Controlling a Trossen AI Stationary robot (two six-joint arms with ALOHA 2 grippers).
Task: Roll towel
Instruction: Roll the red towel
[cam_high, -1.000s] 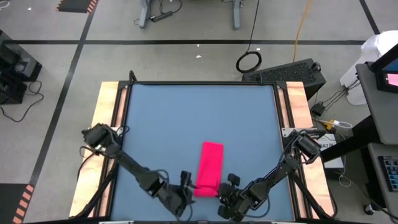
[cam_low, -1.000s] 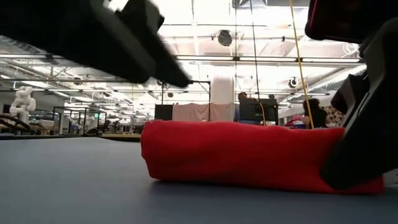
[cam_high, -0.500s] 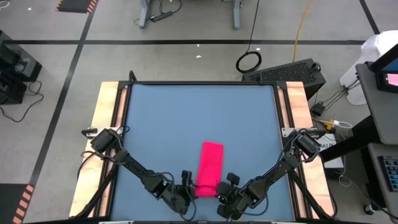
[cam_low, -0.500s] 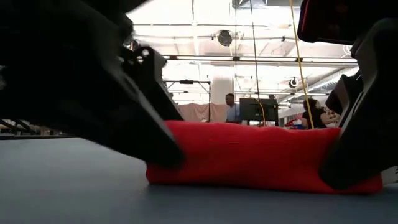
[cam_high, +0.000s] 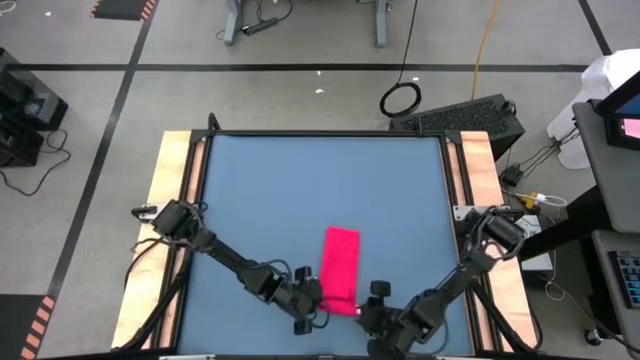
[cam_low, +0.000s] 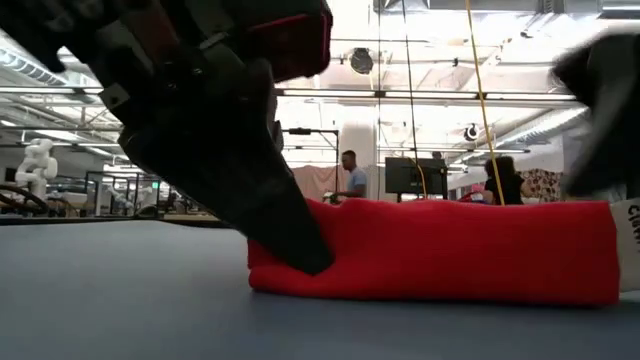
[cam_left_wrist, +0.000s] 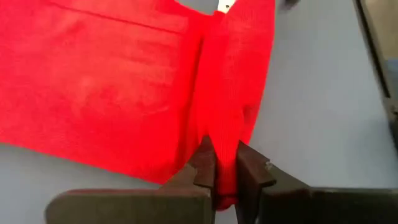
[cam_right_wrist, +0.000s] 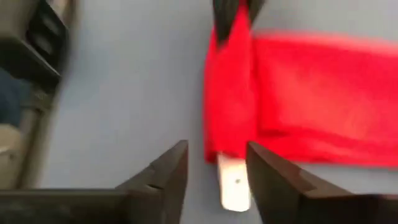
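The red-pink towel (cam_high: 340, 262) lies as a narrow strip on the blue table (cam_high: 260, 200), and its near end (cam_low: 430, 250) is rolled into a thick ridge. Its white tag (cam_right_wrist: 234, 186) sticks out at the right end of that ridge. My left gripper (cam_high: 318, 298) is at the ridge's left end, shut on the cloth. My right gripper (cam_high: 375, 298) stands open just off the ridge's right end. In the right wrist view its fingers stand either side of the tag without touching it. My left gripper pinches the left end of the towel's rolled near ridge (cam_left_wrist: 225, 180) between its two fingers (cam_left_wrist: 205, 167), several layers thick. It comes from the table's left, slanting down, in line with the ridge. The towel rests on the table.
Wooden side rails (cam_high: 172, 190) border the blue table, with bare surface beyond the towel toward the far edge. Off the table at the right stand a dark case (cam_high: 470, 118) and cables. People show in the room behind (cam_low: 348, 172).
My left gripper has come down onto the towel's near left end and shut on the cloth. My right gripper has opened, let go of the towel's right end and drawn back from it. The ridge's left end has shifted slightly rightward.
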